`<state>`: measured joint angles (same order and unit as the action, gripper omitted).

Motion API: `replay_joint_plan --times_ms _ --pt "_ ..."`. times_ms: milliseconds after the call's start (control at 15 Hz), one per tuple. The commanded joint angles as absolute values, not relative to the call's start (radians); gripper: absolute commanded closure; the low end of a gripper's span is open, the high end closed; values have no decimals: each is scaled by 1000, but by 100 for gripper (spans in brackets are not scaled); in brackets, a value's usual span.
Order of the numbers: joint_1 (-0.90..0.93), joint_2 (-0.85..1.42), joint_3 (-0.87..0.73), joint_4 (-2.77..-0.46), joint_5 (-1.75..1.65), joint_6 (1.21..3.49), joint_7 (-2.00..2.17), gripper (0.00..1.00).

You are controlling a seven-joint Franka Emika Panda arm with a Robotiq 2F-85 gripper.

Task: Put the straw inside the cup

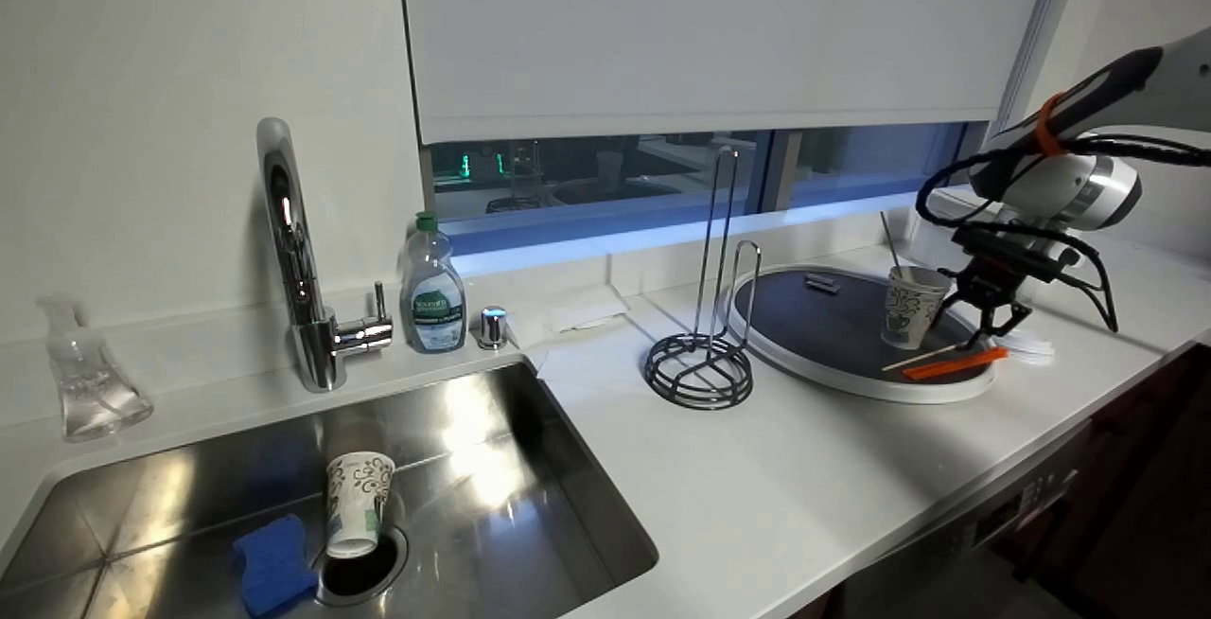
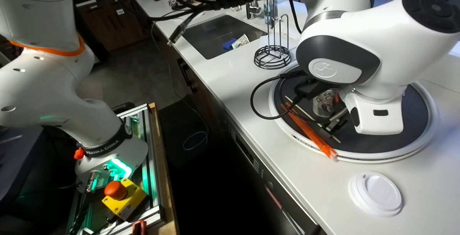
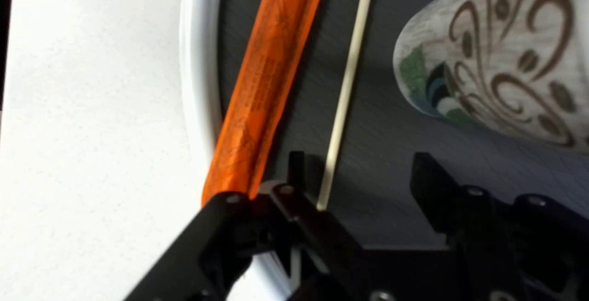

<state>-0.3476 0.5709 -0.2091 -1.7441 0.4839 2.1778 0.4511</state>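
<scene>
A kitchen: the white worktop (image 1: 757, 477) below the claw (image 3: 360, 170) also holds, well apart from the claw, a steel sink (image 1: 501, 515) with a blue sponge (image 1: 272, 564) in it, a chrome tap (image 1: 299, 264) and a green-capped soap bottle (image 1: 435, 309).

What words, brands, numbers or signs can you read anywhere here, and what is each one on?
"FRANKA EMIKA": dark band around the robot's base.
Soap bottle: label print too small and blurred to read.
Orange wrapper: lines of print, too blurred to read.
Yellow box: label too small to read.
Appliance front: tiny marks, unreadable.
White oval badge: a line emblem, no readable words.
Cabinet tag: too small to read.
</scene>
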Motion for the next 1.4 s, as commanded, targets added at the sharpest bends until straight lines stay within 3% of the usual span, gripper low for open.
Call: replay_joint_plan --times_ms 0,267,1333 --pt "-354 597 -206 -1724 504 2197 441 68" --pt "-358 601 -209 -1720 499 2193 433 98" --pt "-361 417 -275 -1854 442 2297 342 99"
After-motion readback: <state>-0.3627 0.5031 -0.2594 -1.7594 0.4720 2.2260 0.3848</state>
